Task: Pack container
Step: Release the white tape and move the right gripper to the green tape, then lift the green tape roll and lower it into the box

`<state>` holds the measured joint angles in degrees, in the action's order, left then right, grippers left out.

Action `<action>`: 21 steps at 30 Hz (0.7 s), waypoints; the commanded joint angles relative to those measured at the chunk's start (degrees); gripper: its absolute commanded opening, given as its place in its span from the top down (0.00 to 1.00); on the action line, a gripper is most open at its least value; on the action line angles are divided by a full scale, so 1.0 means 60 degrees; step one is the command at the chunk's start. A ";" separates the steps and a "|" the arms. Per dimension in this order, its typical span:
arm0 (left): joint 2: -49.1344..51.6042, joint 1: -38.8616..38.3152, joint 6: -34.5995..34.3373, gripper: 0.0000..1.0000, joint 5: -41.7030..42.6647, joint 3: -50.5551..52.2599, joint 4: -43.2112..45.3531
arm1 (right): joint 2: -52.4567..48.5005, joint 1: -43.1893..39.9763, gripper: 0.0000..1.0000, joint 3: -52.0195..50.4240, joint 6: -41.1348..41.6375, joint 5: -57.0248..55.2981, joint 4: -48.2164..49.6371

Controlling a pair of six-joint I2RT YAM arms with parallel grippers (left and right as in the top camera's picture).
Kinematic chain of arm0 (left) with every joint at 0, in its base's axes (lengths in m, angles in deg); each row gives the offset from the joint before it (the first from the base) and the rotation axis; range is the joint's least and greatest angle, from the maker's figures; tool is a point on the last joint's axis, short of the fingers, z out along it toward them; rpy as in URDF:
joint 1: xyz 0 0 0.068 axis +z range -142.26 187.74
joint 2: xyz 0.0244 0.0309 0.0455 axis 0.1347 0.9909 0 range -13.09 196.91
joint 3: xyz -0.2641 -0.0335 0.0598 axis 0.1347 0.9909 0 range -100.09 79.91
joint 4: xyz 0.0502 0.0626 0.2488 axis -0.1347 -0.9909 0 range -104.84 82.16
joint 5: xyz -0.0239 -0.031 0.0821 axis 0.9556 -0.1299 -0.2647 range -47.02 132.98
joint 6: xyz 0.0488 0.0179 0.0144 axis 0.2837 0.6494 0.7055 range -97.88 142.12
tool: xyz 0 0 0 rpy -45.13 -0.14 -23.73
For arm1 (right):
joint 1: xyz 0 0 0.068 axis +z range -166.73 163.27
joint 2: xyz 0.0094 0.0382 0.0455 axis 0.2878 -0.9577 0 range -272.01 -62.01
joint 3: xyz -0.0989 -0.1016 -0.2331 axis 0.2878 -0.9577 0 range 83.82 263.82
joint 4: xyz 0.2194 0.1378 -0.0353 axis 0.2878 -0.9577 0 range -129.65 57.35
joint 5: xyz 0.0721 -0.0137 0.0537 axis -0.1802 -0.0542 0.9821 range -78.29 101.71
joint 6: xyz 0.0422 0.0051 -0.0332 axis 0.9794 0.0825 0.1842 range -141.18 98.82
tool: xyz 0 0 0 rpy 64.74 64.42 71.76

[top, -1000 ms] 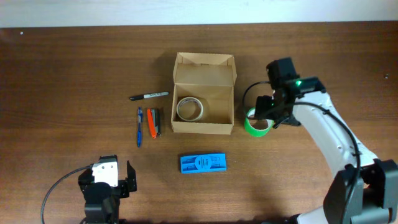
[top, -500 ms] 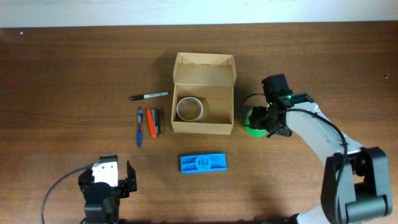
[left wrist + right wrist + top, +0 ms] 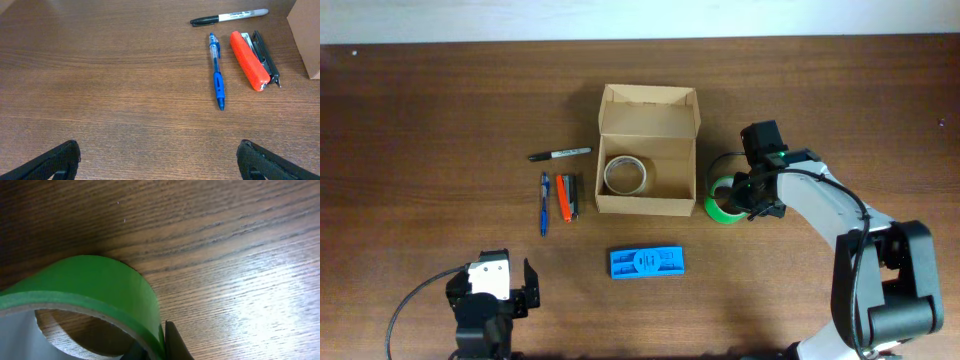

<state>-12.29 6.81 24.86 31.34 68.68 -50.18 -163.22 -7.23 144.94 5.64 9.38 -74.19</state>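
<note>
The container [image 3: 648, 150], a tan cardboard box with its flap lid folded back, stands open mid-table with a whitish tape roll [image 3: 626, 175] inside. Just right of it lies a green tape roll [image 3: 717, 208]. My right gripper [image 3: 736, 198] is shut on that roll's wall. In the right wrist view one black finger [image 3: 175, 345] presses the outside of the green tape roll [image 3: 100, 287] and the other sits inside the ring. My left gripper [image 3: 490, 298] rests at the front left, open, its fingertips [image 3: 55, 162] wide apart over bare wood.
Left of the box lie a black marker [image 3: 560, 154], a blue pen [image 3: 544, 203], an orange tool [image 3: 563, 198] and a black one [image 3: 574, 196]. A flat blue packet [image 3: 647, 262] lies in front of the box. The left wrist view shows the pen [image 3: 216, 72] and orange tool [image 3: 249, 67].
My right gripper came down over the green tape roll and closed on its wall; the roll shifted slightly toward the box. The left arm has not moved.
</note>
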 commanded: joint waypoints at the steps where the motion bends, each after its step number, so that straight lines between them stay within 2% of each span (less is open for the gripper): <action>1: -0.0076 0.0058 -0.0098 0.01 -0.0106 0.0062 0.0022 | 0.0321 -0.0018 0.96 0.0685 -0.0466 -0.0189 -0.0120; 6: -0.0076 0.0058 -0.0095 0.00 -0.0106 0.0062 0.0018 | 0.1035 0.0055 0.96 0.2004 -0.1996 -0.0182 -0.0845; 12: -0.0076 0.0058 -0.0098 0.00 -0.0106 0.0062 0.0018 | 0.1668 0.0820 0.96 0.4007 -0.5643 0.0929 -0.0973; 14: -0.0076 0.0058 -0.0098 0.00 -0.0106 0.0062 0.0022 | 0.1668 0.1082 0.97 0.4470 -0.6441 0.1428 -0.0962; 21: -0.0076 0.0058 -0.0098 0.01 -0.0106 0.0062 0.0022 | 0.1563 0.1789 0.97 0.4812 -0.8313 0.2616 -0.0277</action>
<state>-12.29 6.81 24.86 31.34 68.66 -50.18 -153.38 2.80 173.18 -36.36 19.52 -76.07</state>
